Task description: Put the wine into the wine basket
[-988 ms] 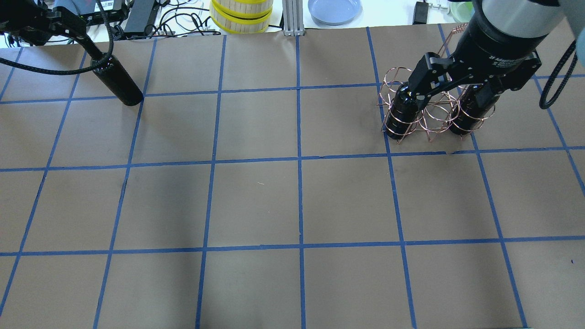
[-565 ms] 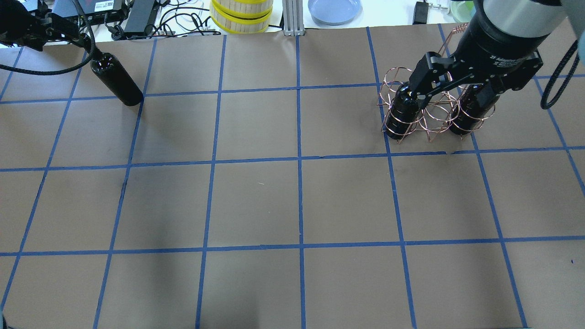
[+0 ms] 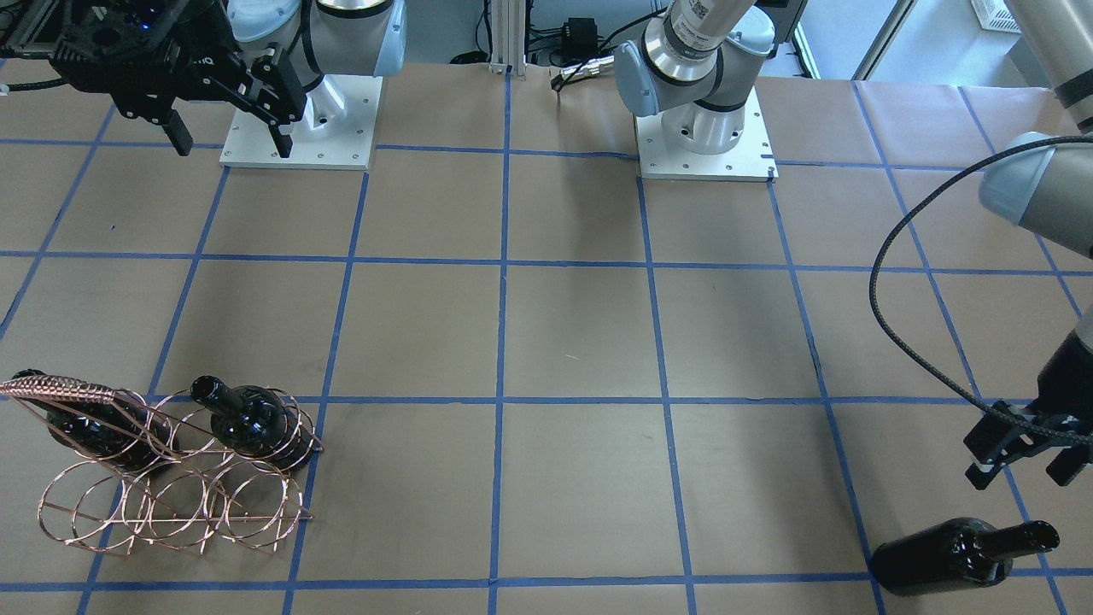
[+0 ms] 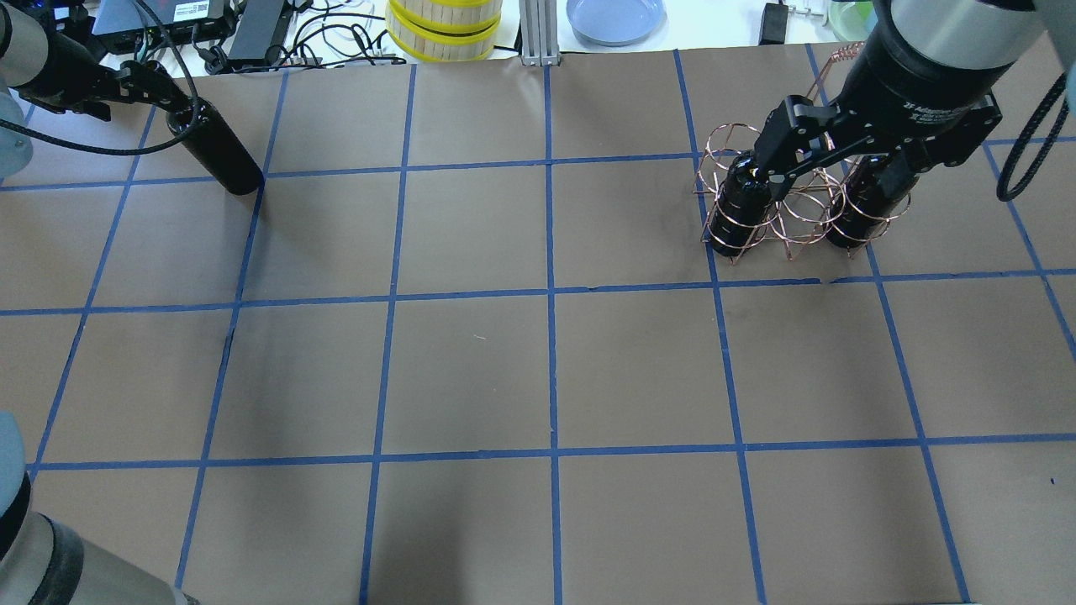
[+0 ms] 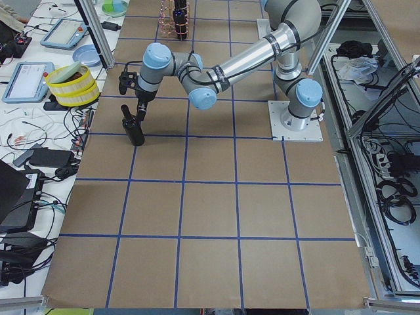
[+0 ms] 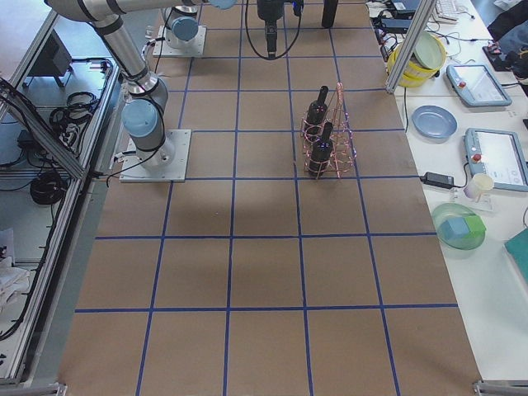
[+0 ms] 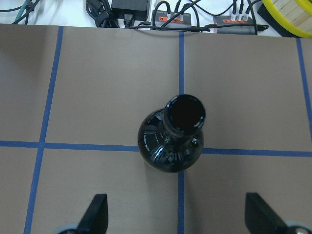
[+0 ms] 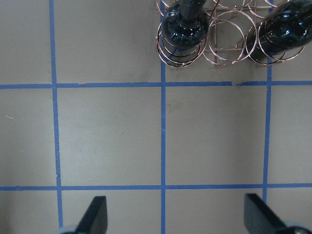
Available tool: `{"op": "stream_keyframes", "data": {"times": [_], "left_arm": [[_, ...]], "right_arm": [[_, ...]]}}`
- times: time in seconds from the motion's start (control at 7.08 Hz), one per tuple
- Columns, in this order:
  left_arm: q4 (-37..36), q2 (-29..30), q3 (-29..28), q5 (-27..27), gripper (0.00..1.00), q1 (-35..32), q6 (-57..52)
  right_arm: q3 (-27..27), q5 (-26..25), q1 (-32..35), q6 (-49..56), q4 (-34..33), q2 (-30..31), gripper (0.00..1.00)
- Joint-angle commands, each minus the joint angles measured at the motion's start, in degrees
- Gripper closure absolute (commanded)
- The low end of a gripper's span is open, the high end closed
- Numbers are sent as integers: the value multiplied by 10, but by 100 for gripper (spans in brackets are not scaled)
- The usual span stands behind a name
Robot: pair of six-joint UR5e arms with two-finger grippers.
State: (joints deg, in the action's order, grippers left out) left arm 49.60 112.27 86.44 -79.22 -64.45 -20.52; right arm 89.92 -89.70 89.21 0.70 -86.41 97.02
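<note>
Beneath the wide-spread left gripper, the wine.

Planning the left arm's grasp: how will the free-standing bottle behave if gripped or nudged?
The wine looks like glossy glass: probably rigid, slippery, breakable. Standing upright, tall over a narrow base, it may tip if nudged, then roll on its round body.

— Is any writing being shown anywhere?
— White print is being shown on the black body of the right gripper; "2F Adaptive" is being read there, while the smaller lines beneath are being lost to blur.
</note>
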Motion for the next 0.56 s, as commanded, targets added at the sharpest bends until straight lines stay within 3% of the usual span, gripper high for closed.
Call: {"op": "stream_keyframes", "data": {"times": [0.0, 0.14, 0.42], "left_arm": [[-21, 16, -1, -2, 3, -8, 1], [-22, 15, -4, -12, 10, -28, 2], [-39, 27, -24, -32, 10, -39, 1]], "right_arm": [[0, 2, 0, 0, -1, -1, 0], [0, 1, 0, 0, -1, -1, 0], [0, -3, 0, 2, -2, -2, 0]]}}
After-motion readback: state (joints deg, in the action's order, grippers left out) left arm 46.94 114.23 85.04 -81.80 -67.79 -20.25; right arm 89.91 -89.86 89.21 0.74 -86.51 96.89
